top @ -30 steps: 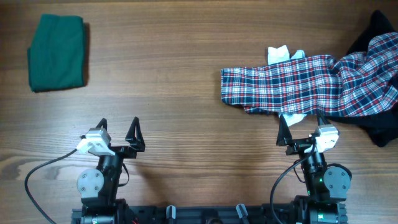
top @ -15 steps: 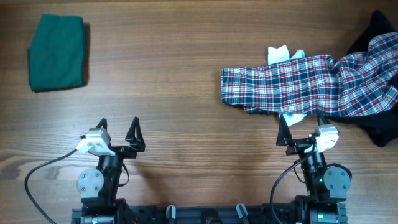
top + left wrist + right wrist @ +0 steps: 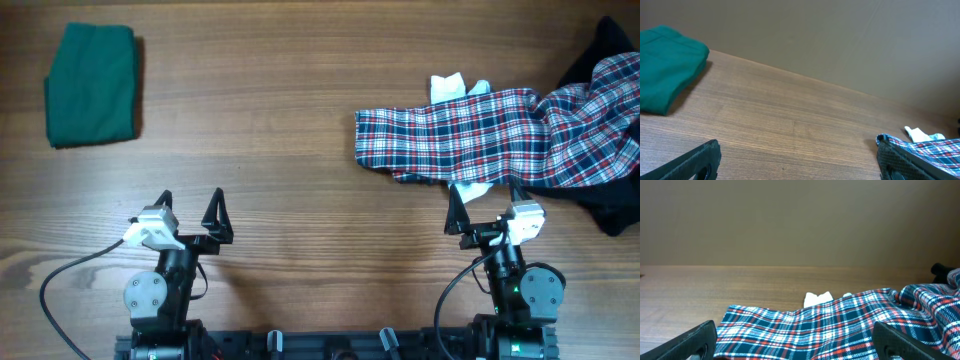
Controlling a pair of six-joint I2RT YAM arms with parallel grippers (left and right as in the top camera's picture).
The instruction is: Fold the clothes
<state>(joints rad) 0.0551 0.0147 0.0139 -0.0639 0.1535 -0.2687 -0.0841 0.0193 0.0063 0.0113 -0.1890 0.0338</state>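
A dark green garment (image 3: 92,85) lies folded at the table's far left, also visible in the left wrist view (image 3: 667,67). The plaid shirt (image 3: 490,135) is spread unfolded on the right, over a small white piece (image 3: 450,86) and a black garment (image 3: 600,55). My left gripper (image 3: 190,205) stands open near the front edge over bare wood, with nothing between its fingers. My right gripper (image 3: 485,205) is open just in front of the plaid shirt's (image 3: 840,327) near edge. The white piece (image 3: 817,299) peeks out behind the shirt.
Bare wooden table (image 3: 280,150) stretches between the green garment and the plaid shirt. A plain wall stands behind the table's far edge. A grey cable (image 3: 70,275) loops beside the left arm's base.
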